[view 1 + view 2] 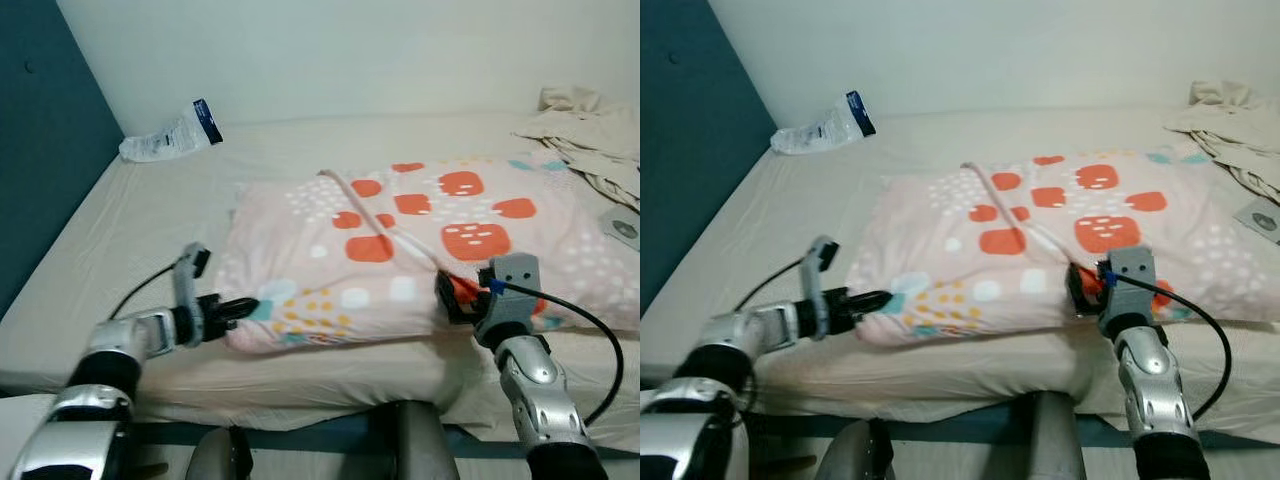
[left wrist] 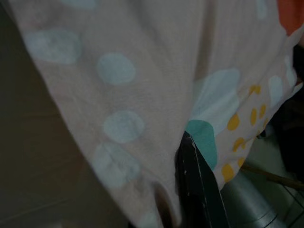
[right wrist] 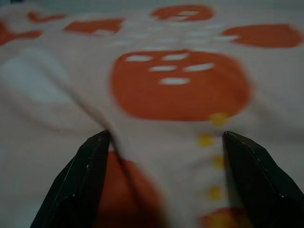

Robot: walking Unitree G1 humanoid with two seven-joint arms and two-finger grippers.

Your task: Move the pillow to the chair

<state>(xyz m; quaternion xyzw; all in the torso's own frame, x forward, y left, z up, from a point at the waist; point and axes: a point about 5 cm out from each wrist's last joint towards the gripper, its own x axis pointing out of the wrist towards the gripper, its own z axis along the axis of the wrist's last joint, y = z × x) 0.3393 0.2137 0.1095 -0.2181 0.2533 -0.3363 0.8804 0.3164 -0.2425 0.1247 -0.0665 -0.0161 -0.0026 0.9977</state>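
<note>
No writing can be read anywhere. At the bed's (image 1: 150, 220) near edge, the left gripper (image 1: 243, 308) reaches in level, jaws pinching the pillow's (image 1: 420, 250) near-left corner. The right gripper (image 1: 455, 295) reaches forward, jaws spread against the pillow's near edge. A plastic packet (image 1: 170, 135) lies at the far-left corner, crumpled cloth (image 1: 585, 130) far-right.

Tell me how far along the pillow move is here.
Early. Both grippers have reached the pillow, which lies flat on the bed. Left gripper meets its near-left corner; right gripper is open, straddling the fabric. Gripping, lifting and carrying to the chair remain.
</note>
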